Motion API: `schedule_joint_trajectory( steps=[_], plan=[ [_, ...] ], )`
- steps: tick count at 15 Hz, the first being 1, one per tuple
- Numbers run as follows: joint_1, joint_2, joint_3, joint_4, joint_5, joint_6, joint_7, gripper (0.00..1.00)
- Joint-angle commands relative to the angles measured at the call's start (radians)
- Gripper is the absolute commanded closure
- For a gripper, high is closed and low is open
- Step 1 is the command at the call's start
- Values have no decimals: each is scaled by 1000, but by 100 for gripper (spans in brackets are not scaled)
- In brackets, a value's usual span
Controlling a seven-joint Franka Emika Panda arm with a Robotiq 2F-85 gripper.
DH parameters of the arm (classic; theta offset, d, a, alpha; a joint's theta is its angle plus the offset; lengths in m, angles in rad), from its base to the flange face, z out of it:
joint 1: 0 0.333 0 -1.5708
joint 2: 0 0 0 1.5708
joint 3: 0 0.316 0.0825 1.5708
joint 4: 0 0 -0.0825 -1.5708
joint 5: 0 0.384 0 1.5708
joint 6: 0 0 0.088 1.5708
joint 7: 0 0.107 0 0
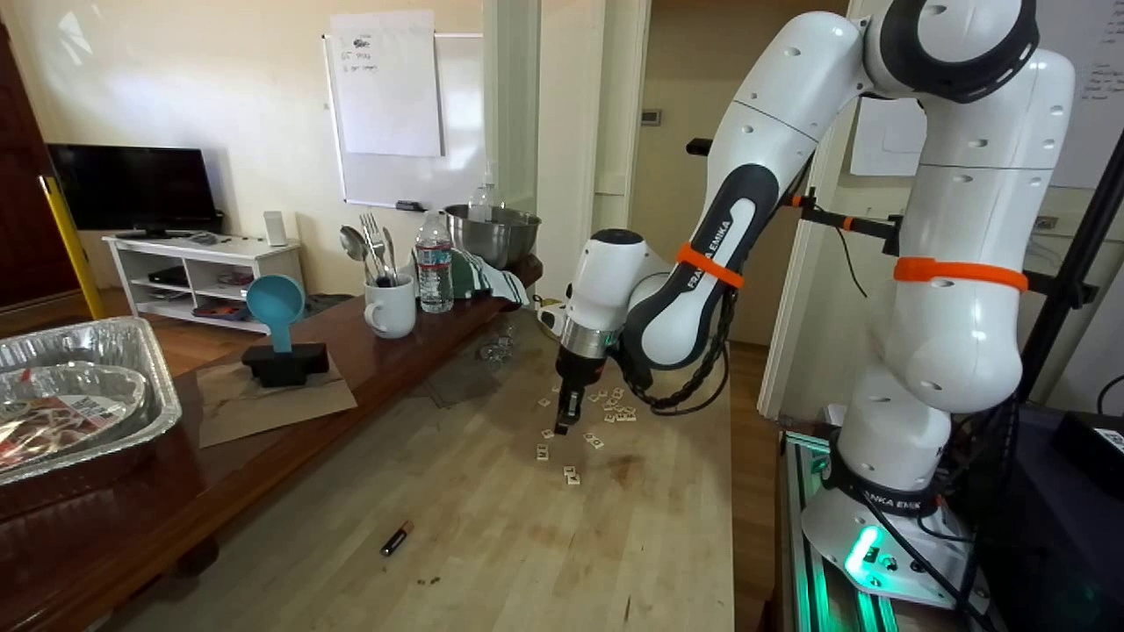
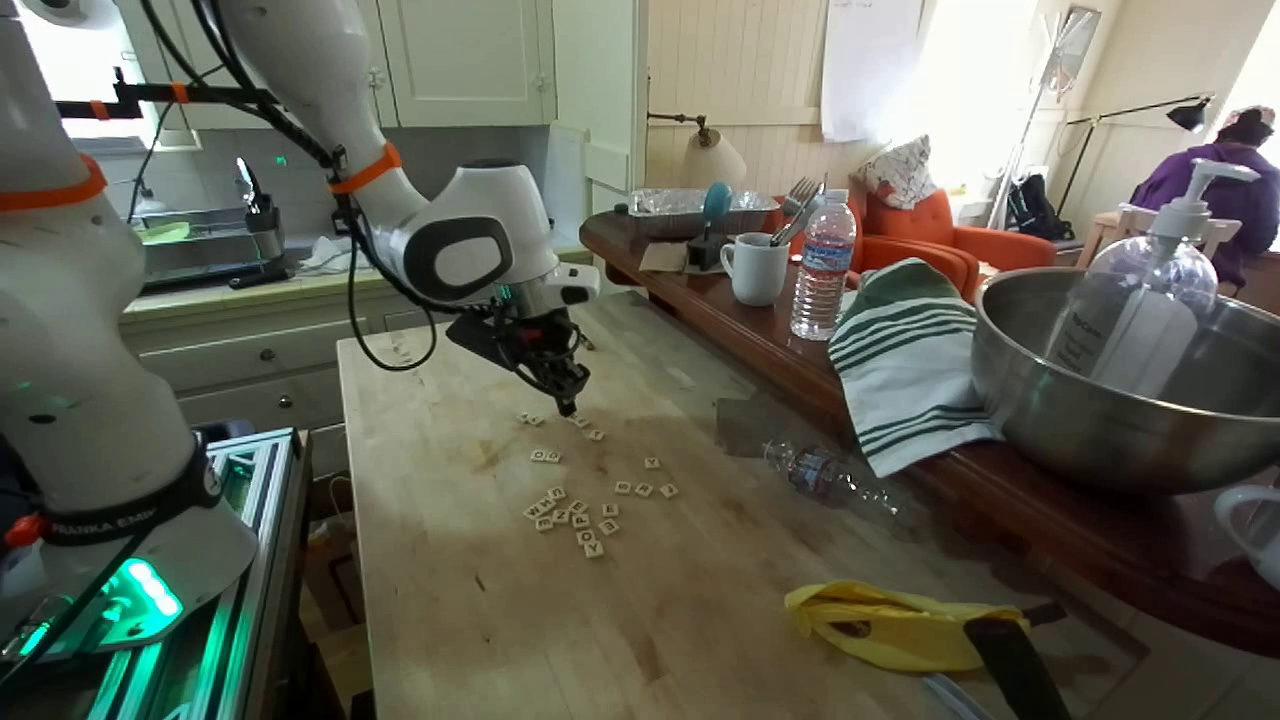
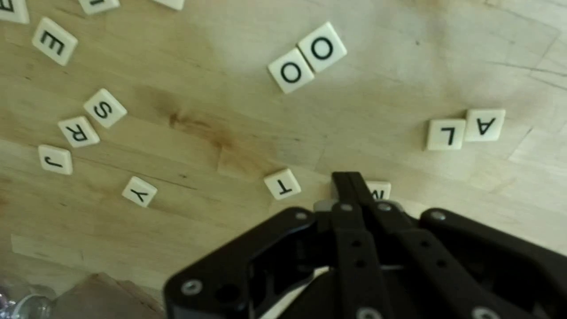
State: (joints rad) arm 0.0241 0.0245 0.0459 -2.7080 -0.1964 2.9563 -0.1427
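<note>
Along the dark wooden counter (image 1: 386, 362), a white mug (image 1: 390, 311) filled with cutlery (image 1: 372, 233) is set beside an upright water bottle (image 1: 435, 270); a green-striped towel (image 2: 900, 350) is draped over the edge, and a pump bottle (image 2: 1150, 300) is contained in a steel bowl (image 2: 1080, 430). A blue round-headed utensil (image 1: 276, 303) is held upright in a black stand (image 1: 285, 365) on brown paper (image 1: 237, 412), near a foil tray (image 1: 163, 377) in which a smaller foil pan (image 1: 123, 383) is nested. On the pale tabletop (image 1: 527, 562), a battery (image 1: 397, 539) and a clear bottle (image 2: 815, 472) laid on its side are shown, with a yellow bag-like object (image 2: 890, 630). In the background, a television (image 1: 132, 186) is supported by a white cabinet (image 1: 180, 252).
</note>
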Motion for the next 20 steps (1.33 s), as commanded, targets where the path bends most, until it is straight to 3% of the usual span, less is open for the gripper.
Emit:
schedule_joint_trajectory(
  steps=[1, 10, 16, 20],
  plan=[
    [18, 93, 27, 47, 64, 99, -62, 100],
    [-59, 222, 160, 114, 131, 163, -140, 100],
    [-121, 171, 214, 84, 126, 163, -156, 100],
    [-129, 158, 212, 73, 114, 141, -155, 100]
  ],
)
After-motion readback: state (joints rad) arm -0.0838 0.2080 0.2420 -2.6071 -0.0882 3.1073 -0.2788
